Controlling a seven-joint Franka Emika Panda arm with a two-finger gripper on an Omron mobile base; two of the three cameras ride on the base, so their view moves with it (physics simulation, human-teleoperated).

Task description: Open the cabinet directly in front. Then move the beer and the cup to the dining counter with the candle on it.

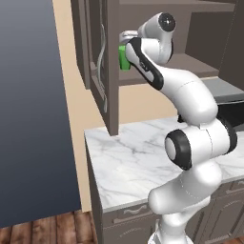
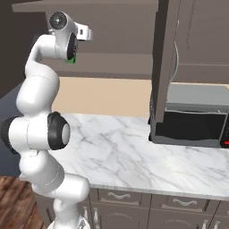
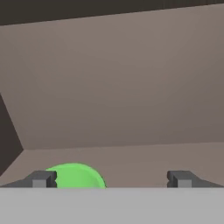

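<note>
Cabinet (image 1: 102, 62) doors stand open in both base views. From the left base view I see the left door swung out toward me, its long handle on the outer face, and the cup (image 1: 124, 57) on the lower shelf, its green side partly covered by the arm's wrist. The right base view gives me the other door (image 2: 162, 67) edge-on, and below it a dark microwave (image 2: 190, 118) on the marble table (image 2: 116, 152); of the cup I get just a green sliver beside the wrist there.

Hand view: looking along the shelf toward the cabinet's back wall. The gripper (image 3: 111, 179) has its fingertips (image 3: 41, 178) spread wide, the cup's rim between them. The cup's rim shows as a green dome just inside the left fingertip, close to it; I cannot tell if they touch.

Arm pose: base link upright in front of the table, elbow folded high, forearm reaching up and into the cabinet at lower-shelf level, hand pointing roughly level into the opening.
</note>
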